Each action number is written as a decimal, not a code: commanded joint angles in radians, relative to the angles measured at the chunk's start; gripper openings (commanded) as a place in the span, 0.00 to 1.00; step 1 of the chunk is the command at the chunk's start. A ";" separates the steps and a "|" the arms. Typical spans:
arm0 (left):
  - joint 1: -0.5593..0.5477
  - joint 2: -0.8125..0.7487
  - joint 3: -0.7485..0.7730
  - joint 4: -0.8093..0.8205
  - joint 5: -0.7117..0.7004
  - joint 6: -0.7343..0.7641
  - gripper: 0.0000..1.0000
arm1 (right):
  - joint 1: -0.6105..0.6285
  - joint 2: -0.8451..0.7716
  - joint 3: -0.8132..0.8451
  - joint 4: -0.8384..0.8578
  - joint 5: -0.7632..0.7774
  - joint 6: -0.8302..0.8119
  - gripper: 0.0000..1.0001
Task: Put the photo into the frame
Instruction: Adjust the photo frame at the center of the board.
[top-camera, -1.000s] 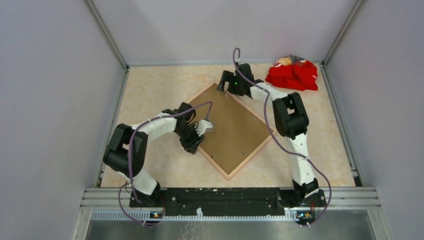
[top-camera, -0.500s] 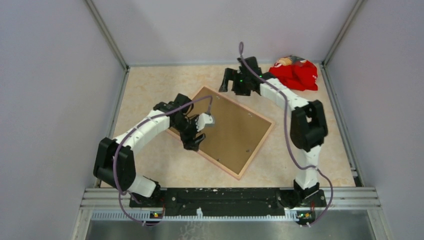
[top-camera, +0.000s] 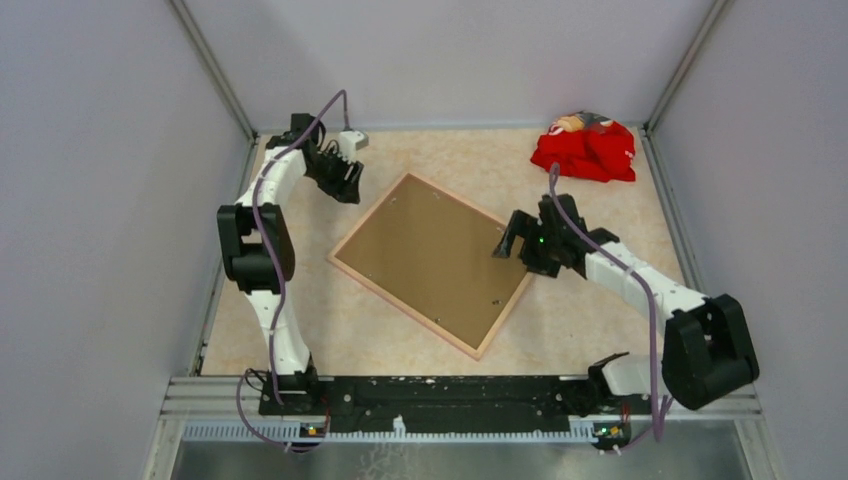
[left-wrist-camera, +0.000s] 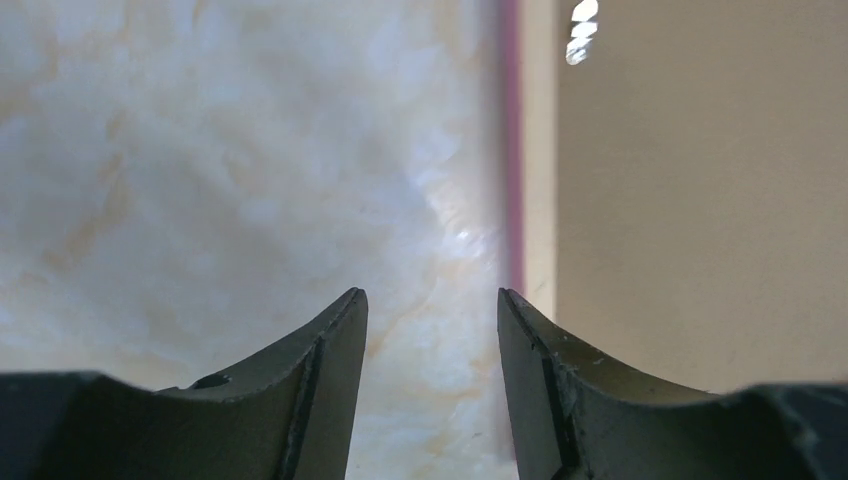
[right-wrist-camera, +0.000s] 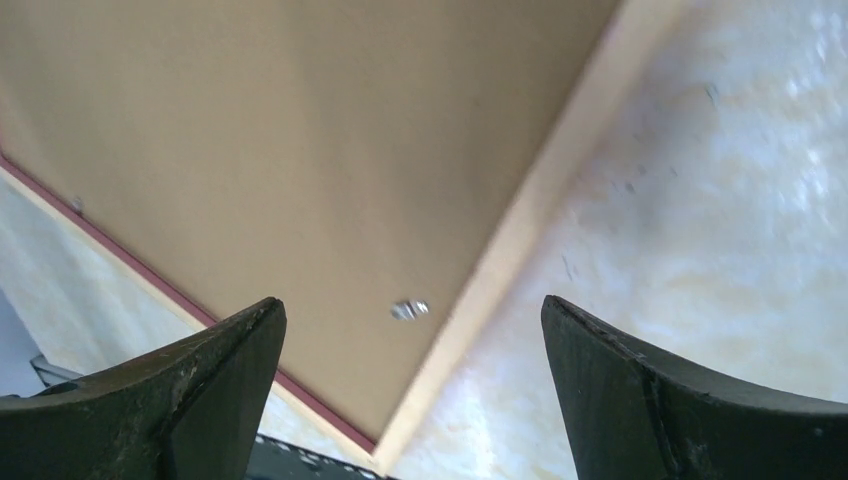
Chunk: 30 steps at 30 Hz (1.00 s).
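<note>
Wood-backed frame (top-camera: 404, 308) is flanked: left gripper (top-camera: 345, 186) is stretched to the far corner, slightly parted, empty; right gripper (top-camera: 508, 240) is held low, wide apart, empty.

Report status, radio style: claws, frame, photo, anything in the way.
Left claw open, empty, beside the frame. Right claw open, over its edge. Frame lies back up, backing board in; photo not visible. Red cloth at far corner, clear.

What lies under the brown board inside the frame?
The board fills the frame, whose pale back faces up. Nothing beneath shows; whether the photo is there is hidden.
</note>
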 joint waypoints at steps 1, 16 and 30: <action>0.039 0.027 -0.002 0.024 0.006 -0.090 0.56 | 0.000 -0.182 -0.081 -0.033 0.024 0.040 0.99; 0.004 -0.055 -0.389 0.160 0.002 -0.043 0.52 | -0.123 0.047 -0.114 0.195 -0.107 -0.018 0.99; -0.015 -0.316 -0.773 -0.060 0.076 0.302 0.50 | -0.190 0.275 0.141 0.144 -0.115 -0.158 0.99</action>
